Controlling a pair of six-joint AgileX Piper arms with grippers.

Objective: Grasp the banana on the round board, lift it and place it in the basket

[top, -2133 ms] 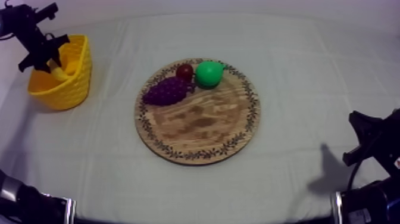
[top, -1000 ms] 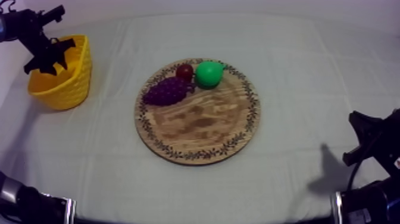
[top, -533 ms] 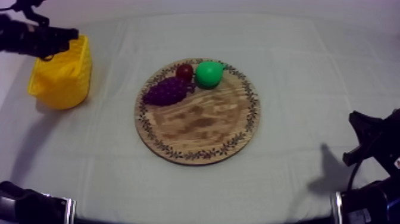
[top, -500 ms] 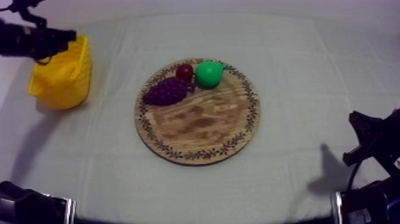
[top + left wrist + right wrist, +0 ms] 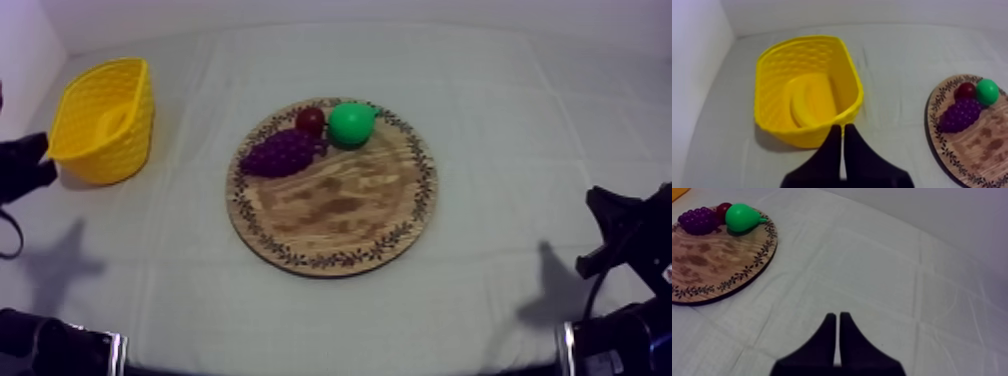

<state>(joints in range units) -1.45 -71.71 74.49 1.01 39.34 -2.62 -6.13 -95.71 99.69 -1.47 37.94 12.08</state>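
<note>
Banana lies inside basket, curved along its floor. Left gripper has its fingers pressed together in a narrow wedge, holding nothing, just outside the basket's near wall. Right gripper is also closed to a wedge and empty, over bare cloth, well apart from board. On the board's far side sit grapes, small red fruit and pear, close together.

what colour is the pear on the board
Bright green pear, clearest in the right wrist view.
</note>
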